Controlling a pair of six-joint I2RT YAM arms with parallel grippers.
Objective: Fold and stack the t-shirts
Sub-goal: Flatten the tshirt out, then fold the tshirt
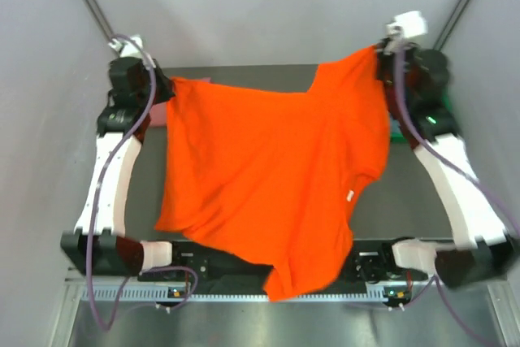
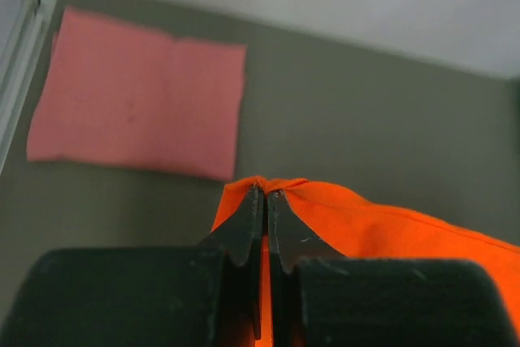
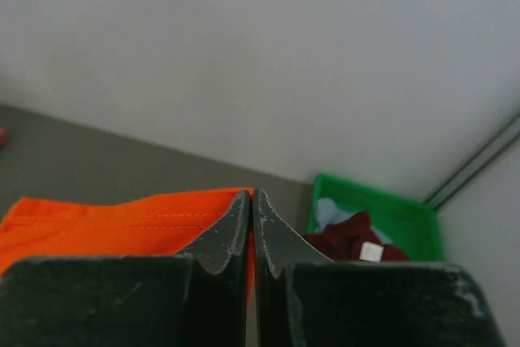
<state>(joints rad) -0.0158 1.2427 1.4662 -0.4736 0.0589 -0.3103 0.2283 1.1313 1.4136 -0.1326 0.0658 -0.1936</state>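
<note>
The bright orange t-shirt hangs spread between both arms above the table, its lower end drooping over the near edge. My left gripper is shut on its far left corner. My right gripper is shut on its far right corner. The salmon pink t-shirt lies folded flat on the table at the far left. The dark maroon t-shirt and the pale blue-grey t-shirt lie in the green bin at the far right.
The green bin also shows in the top view, mostly hidden behind the right arm. Grey walls close the table on the far side and both sides. The arm bases stand at the near edge.
</note>
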